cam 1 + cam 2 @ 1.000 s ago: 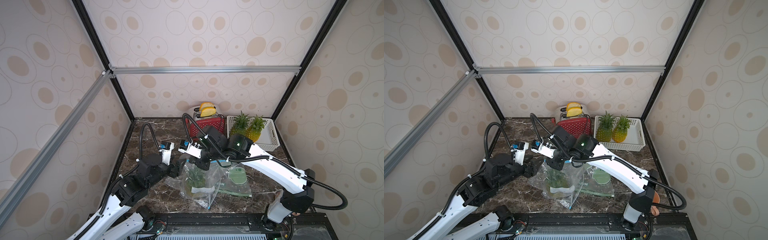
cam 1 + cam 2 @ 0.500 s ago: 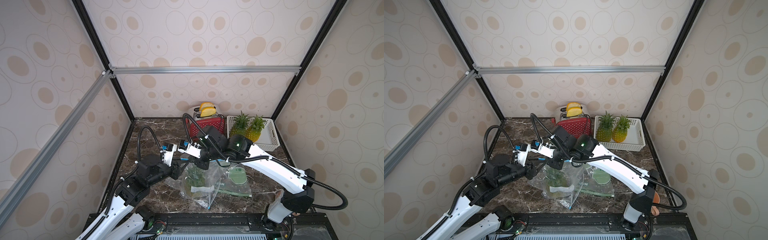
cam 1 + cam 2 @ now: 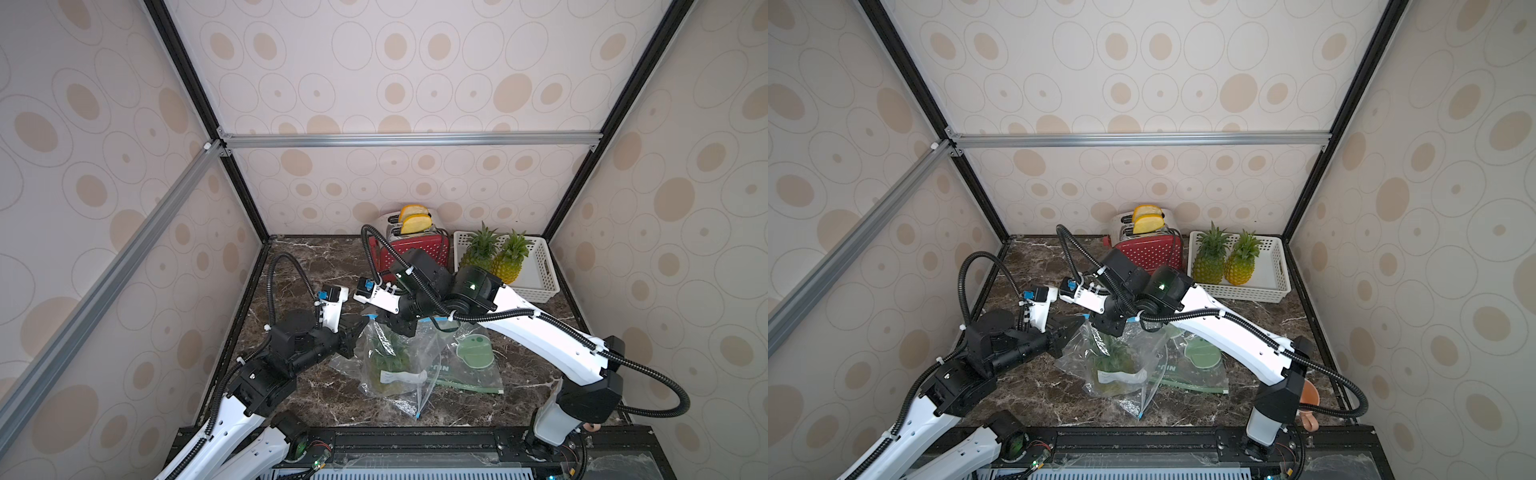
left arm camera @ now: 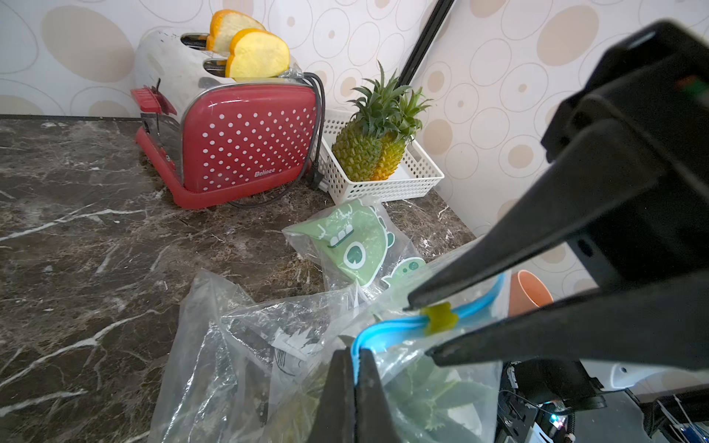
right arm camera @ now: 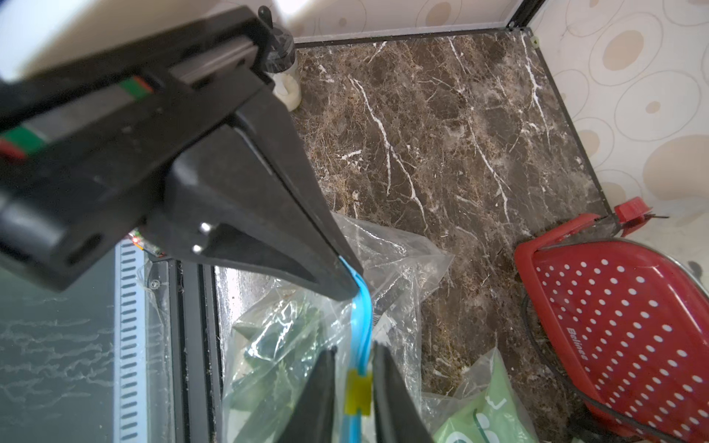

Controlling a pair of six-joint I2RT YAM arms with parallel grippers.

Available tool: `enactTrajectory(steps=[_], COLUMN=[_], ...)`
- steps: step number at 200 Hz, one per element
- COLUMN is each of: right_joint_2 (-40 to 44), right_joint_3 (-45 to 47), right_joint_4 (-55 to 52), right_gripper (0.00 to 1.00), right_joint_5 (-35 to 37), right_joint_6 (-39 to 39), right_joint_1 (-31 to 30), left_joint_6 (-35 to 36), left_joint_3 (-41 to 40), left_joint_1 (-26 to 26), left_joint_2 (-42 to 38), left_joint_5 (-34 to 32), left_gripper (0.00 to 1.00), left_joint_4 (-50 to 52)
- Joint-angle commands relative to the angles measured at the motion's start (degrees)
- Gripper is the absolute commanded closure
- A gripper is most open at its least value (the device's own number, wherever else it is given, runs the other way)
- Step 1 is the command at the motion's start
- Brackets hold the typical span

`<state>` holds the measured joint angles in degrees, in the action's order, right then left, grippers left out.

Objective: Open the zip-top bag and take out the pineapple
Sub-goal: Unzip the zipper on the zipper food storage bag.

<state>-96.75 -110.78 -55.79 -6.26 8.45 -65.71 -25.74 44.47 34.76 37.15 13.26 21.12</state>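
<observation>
Left wrist view had the left gripper [image 4: 353,354] nearest, its jaws clenched on the blue zip strip [image 4: 383,331] at the corner of the zip-top bag [image 4: 238,345]. Just beyond, the right gripper [image 4: 420,329] straddled the same strip with its jaws parted and the yellow slider [image 4: 439,318] between them. A gap showed on one side, so it gripped nothing. The right wrist view agreed: the fingers [image 5: 318,387] stood either side of the slider without pressing it. The pineapple [image 3: 386,361] was inside the clear bag, leaves up toward the zip. The bag's bottom rested on the marble table [image 3: 332,253] near the front edge in both top views. To its right a second bag with a green print [image 4: 353,241] lay flat. Farther back stood a red toaster [image 4: 245,142] with two bread slices [image 4: 257,53]. Beside it a white basket [image 4: 383,188] held two other pineapples [image 4: 364,149] upright by the back wall.
</observation>
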Motion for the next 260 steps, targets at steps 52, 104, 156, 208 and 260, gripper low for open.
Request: enactTrajectory(steps=[52,104,156,208,260], right_joint_2=[-3.4,-4.8,-5.0,-5.1,-0.9], right_joint_3=[-6.8,-8.0,-9.2,-9.3,-5.5], right_joint_4=[-7.3,-6.7,-6.6,-8.5,-10.6], right_gripper=[0.71,0.77,0.81,0.99,1.00], right_joint_5=[-0.7,-2.6,-3.2,-2.8,2.2], right_joint_6=[1.2,1.0,0.8,0.8,0.3], right_joint_1=[0.0,0.0,0.0,0.0,0.0], left_joint_6=[1.5,1.7,1.8,1.9,2.9], left_joint_3=[1.0,0.8,0.8,1.3,2.2], left_joint_1=[-0.2,-0.2,-0.2,-0.2,-0.2], left_joint_2=[-5.8,-6.3,-6.2,-7.2,-9.2], left_joint_5=[-2.4,-2.1,-2.6,-4.3,-12.6], left_gripper=[1.00,1.00,1.00,1.00,1.00], left_joint_4=[-1.6,-1.7,-1.3,-0.8,2.7])
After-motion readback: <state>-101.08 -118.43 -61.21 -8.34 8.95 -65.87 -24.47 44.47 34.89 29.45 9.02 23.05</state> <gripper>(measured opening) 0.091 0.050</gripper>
